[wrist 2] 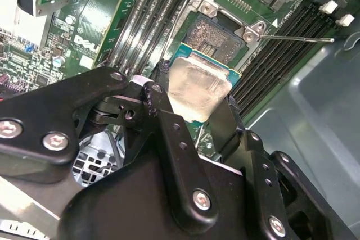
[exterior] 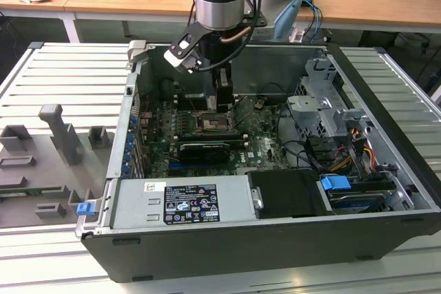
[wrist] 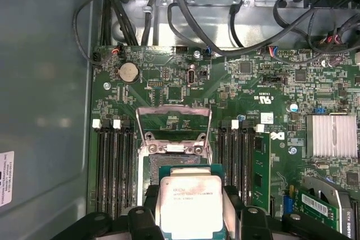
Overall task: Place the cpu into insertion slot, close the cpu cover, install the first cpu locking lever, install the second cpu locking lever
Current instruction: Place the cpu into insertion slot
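Black computer case (exterior: 275, 253) lies open, exposing the green circuit board (wrist: 169, 91). The cpu cover (wrist: 174, 109) stands raised over the empty insertion slot (wrist 2: 216, 32). The gripper (wrist 2: 196, 99) clamps the cpu (wrist: 191, 206) near the slot. No task step appears complete.

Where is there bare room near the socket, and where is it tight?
The insertion slot lies open below the cpu, its cpu cover swung up. Memory slots crowd both sides, cables beyond the cover. Bare ribbed table lies outside the case.
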`<state>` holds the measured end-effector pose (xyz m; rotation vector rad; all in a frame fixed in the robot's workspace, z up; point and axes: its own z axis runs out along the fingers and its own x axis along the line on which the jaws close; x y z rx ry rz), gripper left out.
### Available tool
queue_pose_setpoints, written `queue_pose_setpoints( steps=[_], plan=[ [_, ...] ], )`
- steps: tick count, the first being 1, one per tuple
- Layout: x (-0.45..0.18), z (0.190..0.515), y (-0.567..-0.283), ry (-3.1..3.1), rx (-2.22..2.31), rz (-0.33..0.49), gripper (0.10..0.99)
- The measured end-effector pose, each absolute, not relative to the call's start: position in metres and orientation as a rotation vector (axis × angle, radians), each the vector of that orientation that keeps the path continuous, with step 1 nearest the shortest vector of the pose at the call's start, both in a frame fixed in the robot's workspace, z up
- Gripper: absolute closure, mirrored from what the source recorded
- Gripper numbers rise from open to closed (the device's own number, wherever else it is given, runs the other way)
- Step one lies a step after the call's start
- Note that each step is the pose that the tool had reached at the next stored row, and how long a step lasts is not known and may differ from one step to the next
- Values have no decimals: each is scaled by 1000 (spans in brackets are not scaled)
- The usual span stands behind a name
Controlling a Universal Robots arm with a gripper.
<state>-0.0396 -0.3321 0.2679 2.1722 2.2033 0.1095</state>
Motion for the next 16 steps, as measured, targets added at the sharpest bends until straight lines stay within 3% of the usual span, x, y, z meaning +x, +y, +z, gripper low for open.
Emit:
queue_pose_setpoints(
  steps=[16],
  plan=[
    [-40,259,-327,2167,2206,108,557]
  ],
)
